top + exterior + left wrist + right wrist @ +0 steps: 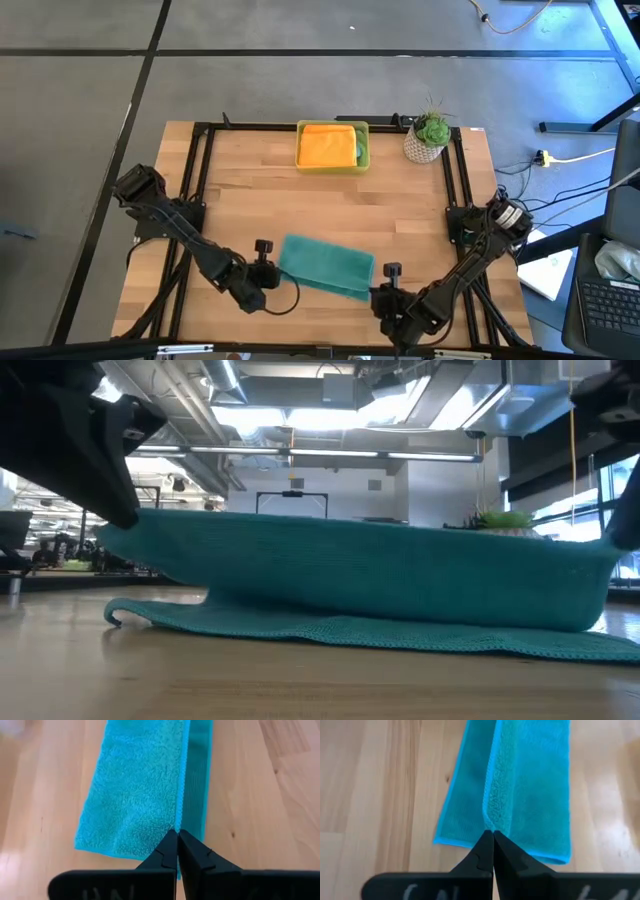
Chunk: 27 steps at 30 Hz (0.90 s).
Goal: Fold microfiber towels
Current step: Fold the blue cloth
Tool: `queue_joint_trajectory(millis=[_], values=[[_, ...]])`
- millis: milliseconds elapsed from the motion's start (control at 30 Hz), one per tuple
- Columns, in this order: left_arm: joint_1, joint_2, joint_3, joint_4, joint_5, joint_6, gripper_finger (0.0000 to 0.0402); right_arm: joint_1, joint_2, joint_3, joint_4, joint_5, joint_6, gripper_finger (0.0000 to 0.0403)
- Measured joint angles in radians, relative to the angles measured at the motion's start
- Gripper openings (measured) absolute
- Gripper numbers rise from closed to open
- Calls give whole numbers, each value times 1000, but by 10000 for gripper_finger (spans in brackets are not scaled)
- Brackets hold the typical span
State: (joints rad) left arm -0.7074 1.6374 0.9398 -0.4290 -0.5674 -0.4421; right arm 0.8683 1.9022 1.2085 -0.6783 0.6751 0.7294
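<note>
Both arms are down at the near edge of the table (250, 190), one at each end of a teal towel (325, 265) that lies near the middle of that edge.

The left gripper (268, 270) is pinched tight on the towel's left end: in its wrist view the two dark fingers (165, 856) meet with only the stitched hem between them, no gap showing. The right gripper (385, 292) has the right end the same way, fingers (486, 851) pressed together on the edge of the cloth.

From table height the towel (370, 575) hangs between the two grippers as a raised band, its upper edge lifted clear of the wood while the lower part trails flat on the tabletop beneath it, with a small curl at its left corner. Looking along it from either wrist, the lifted layer stands over the lower one, whose strip shows beside it (140, 795) (520, 785).

At the far edge, a yellow tray (332, 166) holds an orange towel (326, 145) on top, with a sliver of green towel (361, 150) showing at its right side. A small potted plant (430, 137) stands just beside the tray, towards the far right corner.
</note>
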Motion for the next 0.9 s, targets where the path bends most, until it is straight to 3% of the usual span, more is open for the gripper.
queue_joint_trajectory(millis=[567, 700, 900], values=[[0, 124, -6, 86, 115, 7, 0, -8, 0, -1, -7, -43, 25, 6], [-5, 123, -6, 86, 105, 23, 15, -9, 0, -1, -9, -45, 61, 35], [-4, 116, -6, 81, 83, 56, 62, -9, 0, -1, -9, -48, 109, 109]])
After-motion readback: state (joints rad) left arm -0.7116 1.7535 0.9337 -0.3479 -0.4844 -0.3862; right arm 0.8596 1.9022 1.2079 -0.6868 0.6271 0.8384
